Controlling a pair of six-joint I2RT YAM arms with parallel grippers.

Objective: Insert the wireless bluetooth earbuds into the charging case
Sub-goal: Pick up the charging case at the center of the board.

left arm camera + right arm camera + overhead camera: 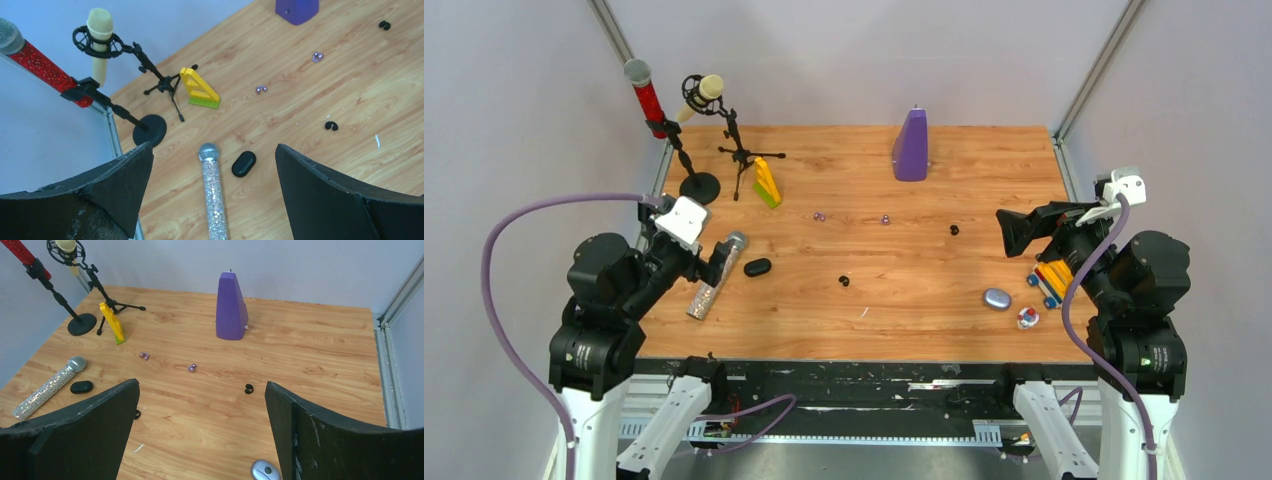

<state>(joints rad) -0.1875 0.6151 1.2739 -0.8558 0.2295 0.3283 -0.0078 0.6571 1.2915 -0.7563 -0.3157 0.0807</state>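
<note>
Left gripper [717, 258]: jaws spread wide, holding nothing.
Microphones: three. The red microphone [646, 95] and cream microphone [705, 92] stand on stands beyond the left gripper; the silver microphone [214, 192] lies flat just below it.
Cases: two. The black case [244, 163] lies closed just ahead of the left gripper, and the grey case [997, 298] lies near the right gripper, on its inner side.
Earbuds: four, all loose on the table [944, 170] between the grippers. Two are purple earbuds [261, 89] and two are black earbuds [331, 126].
Right gripper [1012, 232]: jaws spread wide, holding nothing.
</note>
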